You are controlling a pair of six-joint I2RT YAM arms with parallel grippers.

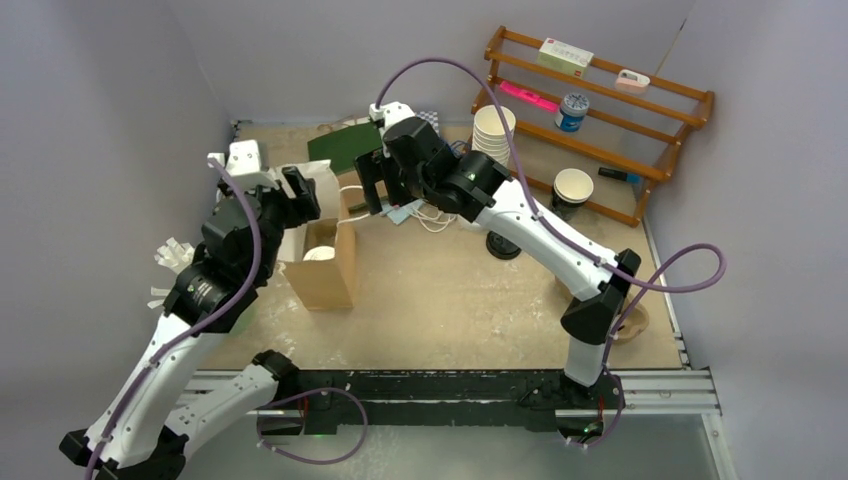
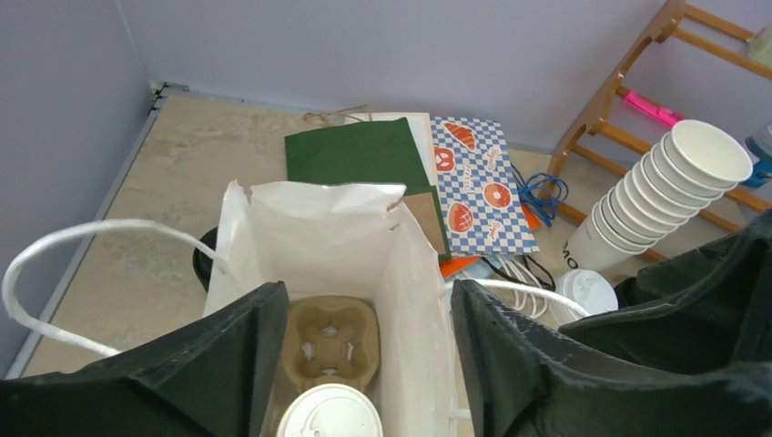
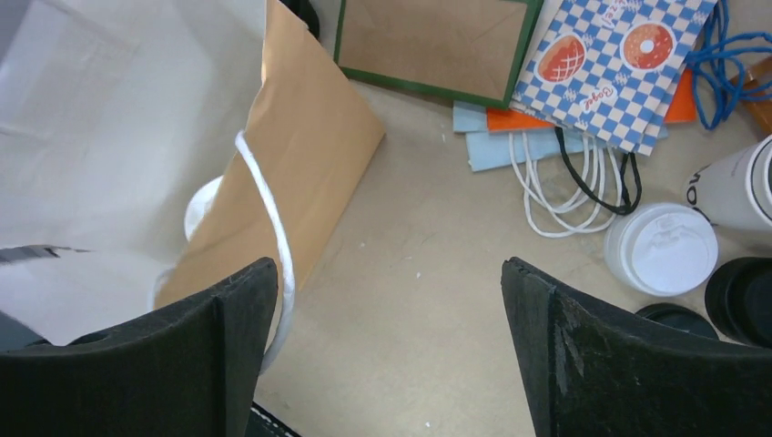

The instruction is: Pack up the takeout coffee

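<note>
A brown paper bag (image 1: 325, 275) with a white inside stands open at mid-left. In it lies a cardboard cup carrier (image 2: 330, 339), and a white-lidded takeout cup (image 2: 330, 414) sits in the carrier's near slot. My left gripper (image 2: 366, 287) hangs open over the bag mouth, both fingers above the bag. A stack of white lids (image 3: 662, 248) stands on the table right of the bag. My right gripper (image 3: 387, 264) is open above bare table, its left finger beside the bag's white handle (image 3: 273, 241). No black-lidded cup is plainly in view.
Flat paper bags (image 2: 414, 177) and loose handles lie behind the bag. A stack of white cups (image 1: 493, 133) and a dark lidless cup (image 1: 573, 188) stand by the wooden rack (image 1: 600, 100). A dark round thing (image 3: 742, 299) sits beside the white lids.
</note>
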